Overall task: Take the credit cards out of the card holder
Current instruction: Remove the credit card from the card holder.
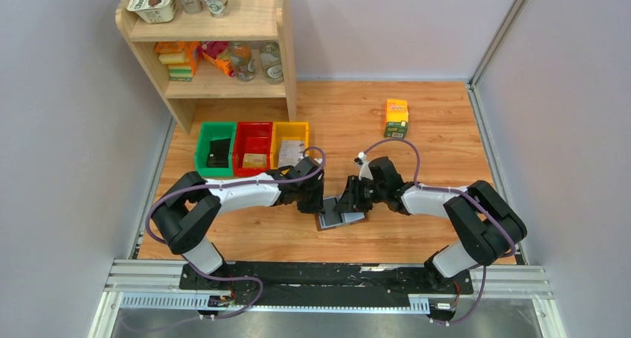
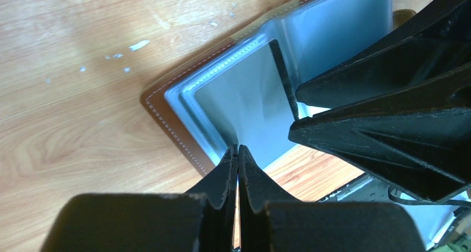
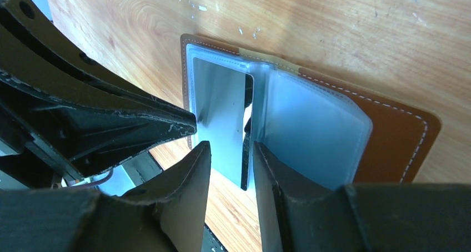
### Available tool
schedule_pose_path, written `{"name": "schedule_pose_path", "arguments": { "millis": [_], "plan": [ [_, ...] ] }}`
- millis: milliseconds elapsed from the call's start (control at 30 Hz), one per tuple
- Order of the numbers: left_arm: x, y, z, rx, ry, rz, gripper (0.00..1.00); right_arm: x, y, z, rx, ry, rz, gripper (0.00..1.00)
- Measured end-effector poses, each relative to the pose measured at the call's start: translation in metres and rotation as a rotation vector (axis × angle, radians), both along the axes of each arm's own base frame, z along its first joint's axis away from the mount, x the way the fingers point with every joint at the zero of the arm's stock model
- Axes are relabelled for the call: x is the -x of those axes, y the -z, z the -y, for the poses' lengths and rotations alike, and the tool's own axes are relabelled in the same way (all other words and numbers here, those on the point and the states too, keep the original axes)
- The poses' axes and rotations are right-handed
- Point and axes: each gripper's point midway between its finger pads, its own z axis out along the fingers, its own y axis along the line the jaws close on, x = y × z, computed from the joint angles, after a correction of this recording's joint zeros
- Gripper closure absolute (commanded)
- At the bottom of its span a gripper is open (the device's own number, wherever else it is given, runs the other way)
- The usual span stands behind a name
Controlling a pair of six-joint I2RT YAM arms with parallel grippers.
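The wooden tabletop (image 1: 335,115) takes most of the top view, with a wooden shelf (image 1: 223,88) standing at its far left corner. The left arm (image 1: 238,193) and the right arm (image 1: 439,198) both reach inward and meet near the middle of the tabletop, a little toward the near edge. Just beside the shelf, a green bin (image 1: 202,155), a red bin (image 1: 253,126) and a yellow bin (image 1: 290,125) sit in one row and touch each other. An orange-green carton (image 1: 396,118) stands upright farther to the right, well apart from the arms. The card holder (image 2: 158,110) lies open on the tabletop between the two claws, with its brown leather cover down and its pale grey-blue sleeves facing up. One sleeve page stands up from the spine. The right claw (image 3: 230,146) is spread, with one finger on each side of this upright page, and it is not squeezing the page. The left claw (image 2: 237,152) is pressed together, and its tips are at the outer edge of the left sleeve page. I cannot tell whether a bit of the sleeve is caught between them. A credit card (image 3: 247,141) shows as a thin dark edge along the upright page, inside the holder.
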Motion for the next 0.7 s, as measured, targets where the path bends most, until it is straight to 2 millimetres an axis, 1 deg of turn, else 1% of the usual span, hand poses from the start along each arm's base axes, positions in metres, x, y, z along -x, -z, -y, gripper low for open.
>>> {"name": "schedule_pose_path", "arguments": {
  "millis": [100,200,433,633,700],
  "plan": [
    [-0.001,-0.002,-0.006,-0.018,-0.011,0.015,0.95,0.001,-0.001,-0.001,-0.008,-0.007,-0.003,0.62],
    [-0.003,-0.004,-0.008,-0.024,-0.019,0.029,0.95,0.002,-0.005,-0.004,-0.027,-0.016,-0.005,0.62],
    [-0.001,0.002,-0.011,-0.044,-0.016,0.015,0.95,0.003,-0.013,-0.010,-0.073,-0.039,-0.001,0.62],
    [0.000,0.003,-0.010,-0.046,-0.014,0.011,0.96,-0.001,-0.020,-0.013,-0.108,-0.037,0.011,0.64],
    [0.000,0.003,-0.011,-0.046,-0.014,0.009,0.96,-0.002,-0.021,-0.014,-0.115,-0.038,0.016,0.67]
  ]
}}
